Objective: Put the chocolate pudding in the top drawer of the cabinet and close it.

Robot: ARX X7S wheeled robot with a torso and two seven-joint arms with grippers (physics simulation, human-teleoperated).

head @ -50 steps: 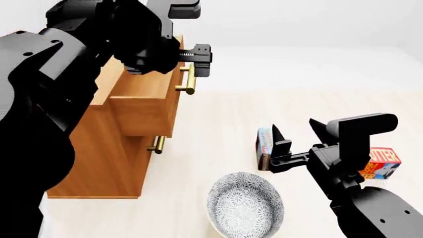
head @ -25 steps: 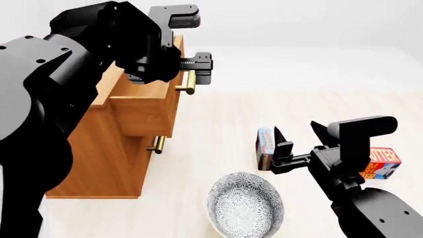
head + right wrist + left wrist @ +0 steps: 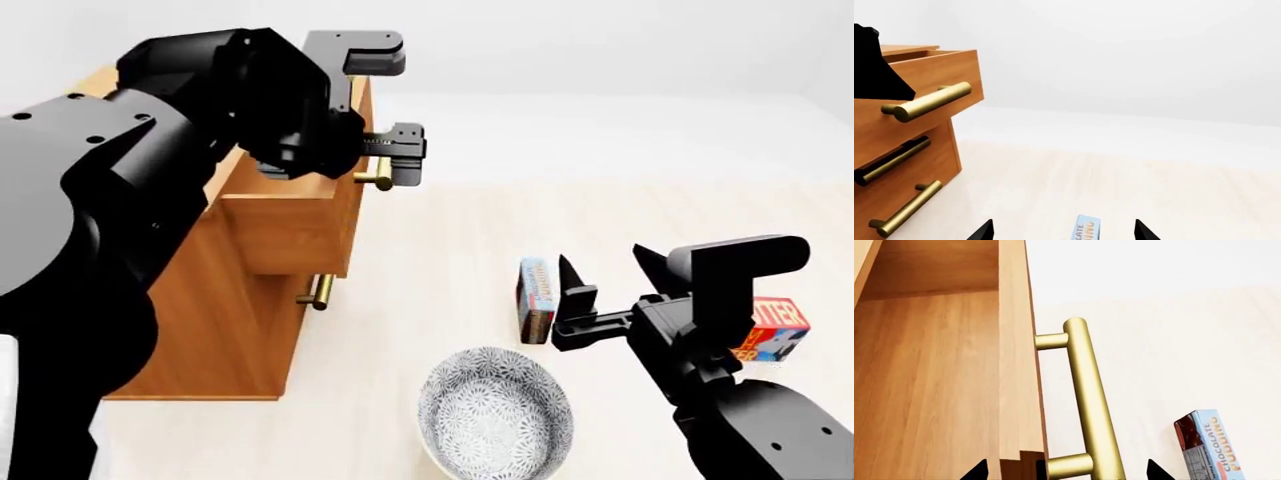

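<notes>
Fingers of both grippers spread: left (image 3: 395, 148) straddles brass handle (image 3: 1087, 400), right (image 3: 607, 275) beside chocolate pudding (image 3: 537, 298).

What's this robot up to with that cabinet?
Its left gripper is at the brass handle of the top drawer, which is pulled out. Its right gripper is open beside the chocolate pudding, a small box standing on the floor near a patterned bowl. The pudding isn't lifted yet.

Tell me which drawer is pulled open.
The top drawer, the one with the brass handle by the left gripper; the drawer below sits flush.
</notes>
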